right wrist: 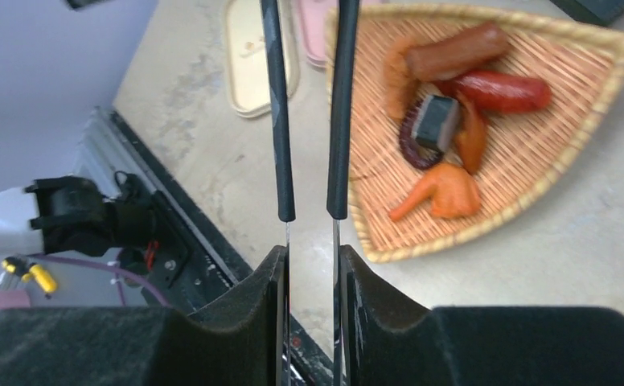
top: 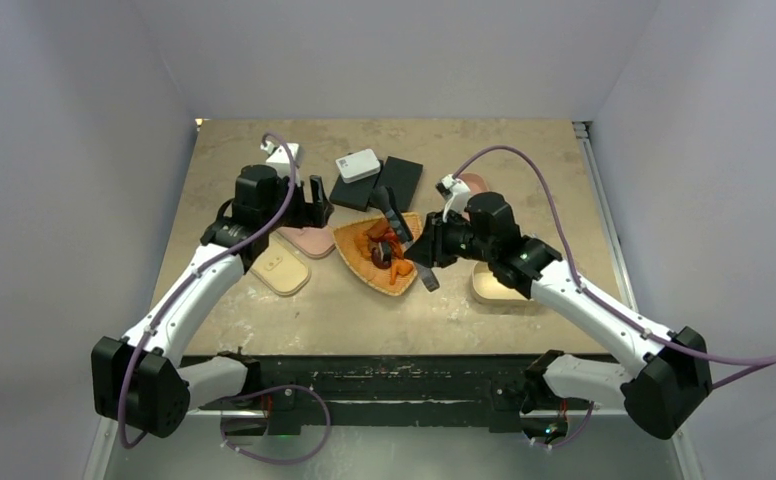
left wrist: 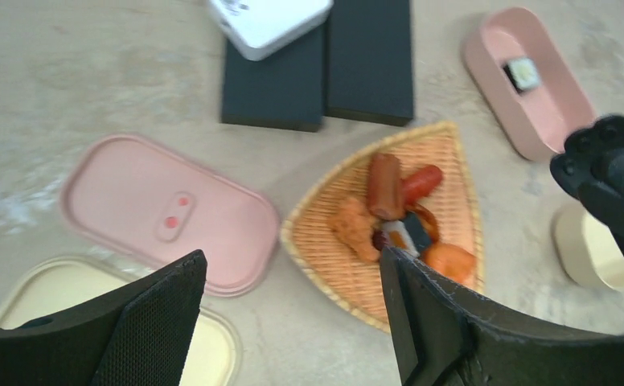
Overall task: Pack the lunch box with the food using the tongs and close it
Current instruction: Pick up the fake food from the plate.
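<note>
Tongs [right wrist: 342,121] gripped between the right gripper [right wrist: 310,265] fingers, near the food [right wrist: 453,104] on the wicker tray [right wrist: 534,185]. Left gripper [left wrist: 291,265] wide, holding nothing.

Our left arm [top: 194,285] reaches forward from its base with the elbow bent. Our left gripper [left wrist: 289,277] is pitched downward, jaws spread wide with nothing between them. Our right arm [top: 584,300] angles inward. Our right gripper [right wrist: 313,269] is clamped on the tongs [right wrist: 339,121], its fingers [right wrist: 252,305] pressing against their two thin arms.
</note>
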### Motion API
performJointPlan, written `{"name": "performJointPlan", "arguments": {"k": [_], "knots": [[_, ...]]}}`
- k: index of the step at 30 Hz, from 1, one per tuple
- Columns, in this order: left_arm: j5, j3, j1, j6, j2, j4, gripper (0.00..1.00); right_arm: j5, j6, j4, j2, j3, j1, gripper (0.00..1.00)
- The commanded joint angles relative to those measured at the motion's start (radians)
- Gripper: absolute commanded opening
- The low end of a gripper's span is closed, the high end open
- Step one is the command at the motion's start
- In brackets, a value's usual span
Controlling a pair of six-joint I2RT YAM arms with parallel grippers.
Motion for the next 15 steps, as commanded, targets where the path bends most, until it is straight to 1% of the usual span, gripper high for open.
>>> {"name": "performJointPlan", "arguments": {"k": [1,4,6,15], "knots": [[-0.229,0.007,0.009,0.016,-0.056,-0.016,0.78,0.155,-0.014,-0.142,0.049,0.064,0.032,0.25],[-0.223,-0.019,0.009,0.017,-0.071,0.006,0.78,0.279,0.016,-0.239,0.098,0.102,0.108,0.25],[-0.223,-0.024,0.009,0.027,-0.069,0.001,0.78,0.336,0.034,-0.297,0.125,0.126,0.144,0.25],[-0.201,-0.028,0.009,0.031,-0.060,-0.008,0.79,0.446,0.066,-0.472,0.214,0.199,0.228,0.26]]}}
